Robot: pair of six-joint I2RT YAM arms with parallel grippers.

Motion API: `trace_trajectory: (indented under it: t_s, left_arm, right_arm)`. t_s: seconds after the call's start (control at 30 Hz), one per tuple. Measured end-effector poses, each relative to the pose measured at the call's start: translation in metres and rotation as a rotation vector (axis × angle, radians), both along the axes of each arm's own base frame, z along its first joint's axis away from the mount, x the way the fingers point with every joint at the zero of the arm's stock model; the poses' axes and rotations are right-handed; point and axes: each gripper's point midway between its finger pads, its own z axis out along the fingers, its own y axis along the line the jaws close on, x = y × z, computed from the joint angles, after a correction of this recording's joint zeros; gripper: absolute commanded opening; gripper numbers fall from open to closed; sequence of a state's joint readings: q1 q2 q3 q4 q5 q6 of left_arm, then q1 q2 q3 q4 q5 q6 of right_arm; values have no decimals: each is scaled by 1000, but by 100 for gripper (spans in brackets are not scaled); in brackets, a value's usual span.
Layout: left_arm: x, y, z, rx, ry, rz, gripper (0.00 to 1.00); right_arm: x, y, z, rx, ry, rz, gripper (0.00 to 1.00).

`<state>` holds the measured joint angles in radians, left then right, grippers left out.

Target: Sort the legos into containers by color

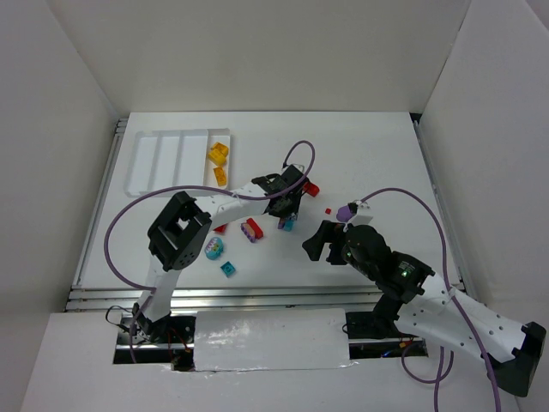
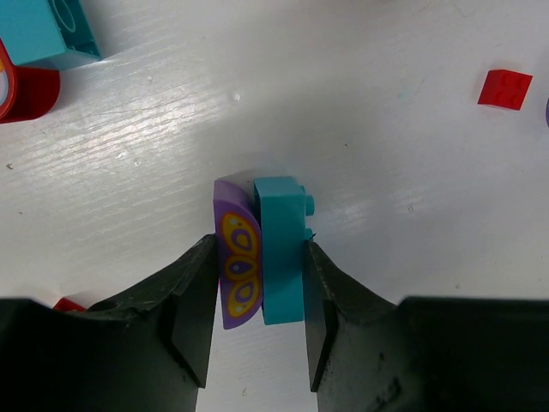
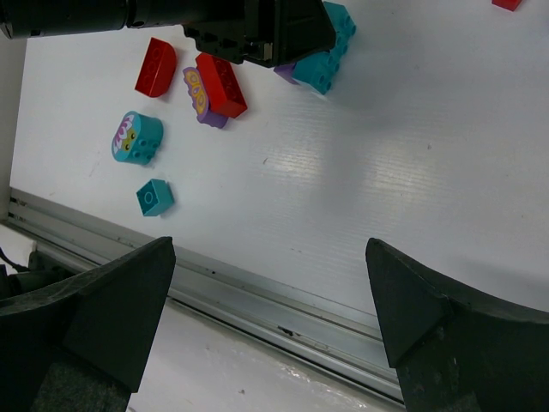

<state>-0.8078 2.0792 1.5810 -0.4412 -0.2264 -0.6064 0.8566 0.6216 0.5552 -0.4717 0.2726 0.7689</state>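
A teal brick [image 2: 281, 249] sits on the table [image 1: 369, 154] between the left arm's jaws, with a purple piece [image 2: 238, 266] bearing a yellow butterfly pattern pressed flat against its side. The jaws are clenched on the pair, one finger on the purple face and the other on the teal face. Ahead of these jaws and to their right lies a small red tile [image 2: 504, 88]. Ahead and to their left, another teal brick [image 2: 51, 30] touches a red piece [image 2: 30, 90].

Well beyond the left jaws and off to their left stands the white tray [image 1: 159, 159]. Its compartment nearest the jaws holds three yellow bricks [image 1: 220, 154].

The right arm's jaws are spread wide with nothing between them, hanging over bare table. Ahead of them and to their left lie a teal brick with a face [image 3: 137, 137] and a small teal cube [image 3: 154, 197]. Farther ahead, a red brick [image 3: 220, 84] lies on a second purple-and-yellow piece [image 3: 196, 93], with another red brick [image 3: 155, 66] just beside them.
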Motion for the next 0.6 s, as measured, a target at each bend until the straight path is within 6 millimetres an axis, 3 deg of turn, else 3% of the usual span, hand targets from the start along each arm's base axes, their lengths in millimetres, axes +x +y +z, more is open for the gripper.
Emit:
trace_trajectory:
  t_s: [0.1,0.2,0.4,0.5,0.53,0.6]
  left_arm:
    - [0,0,0,0,0,0,49]
    - [0,0,-1,2,1,-1,62]
    - [-4,2,-18,26,34,-4,63]
    - [-5,3,-23,35,42,-6,35]
    - [-5,2,-23,35,43,-11,19]
    - [-5,2,-23,32,45,-10,3]
  right_arm:
    - [0,0,0,0,0,0,100]
    - [0,0,0,2,-1,0,100]
    - [0,0,0,4,-3,0,100]
    - [0,0,1,7,-6,0,99]
    - [0,0,1,8,-7,0,100]
    - [0,0,1,9,-8,0,100]
